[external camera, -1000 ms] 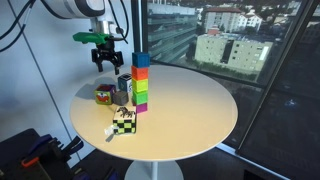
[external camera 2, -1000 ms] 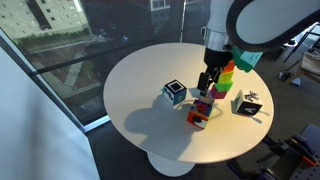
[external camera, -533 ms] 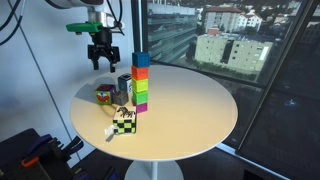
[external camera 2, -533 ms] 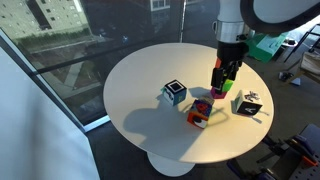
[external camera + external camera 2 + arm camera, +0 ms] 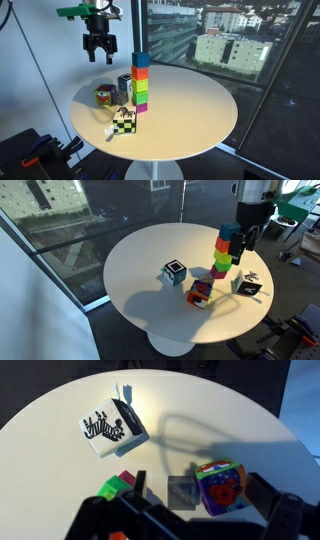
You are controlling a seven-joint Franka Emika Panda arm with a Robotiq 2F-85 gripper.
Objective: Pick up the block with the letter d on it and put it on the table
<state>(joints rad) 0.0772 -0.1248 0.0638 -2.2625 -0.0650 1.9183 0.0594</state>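
The block with the letter d (image 5: 124,85) has dark edges and pale faces. It stands on the round cream table (image 5: 190,110) between the tall coloured tower (image 5: 141,80) and the red-green-yellow cube (image 5: 104,95). It also shows in an exterior view (image 5: 175,272). My gripper (image 5: 99,48) is open and empty, high above these blocks. It also shows in an exterior view (image 5: 243,242). In the wrist view its fingers (image 5: 140,485) stand either side of a plain grey block and the cube (image 5: 222,485).
A black and lime-green checkered cube (image 5: 124,122) lies near the table's front edge and also shows in the wrist view (image 5: 112,425). The tower (image 5: 222,255) has several stacked blocks. Dark windows stand behind the table.
My gripper has risen and moved sideways, still open and empty. The blocks have not moved.
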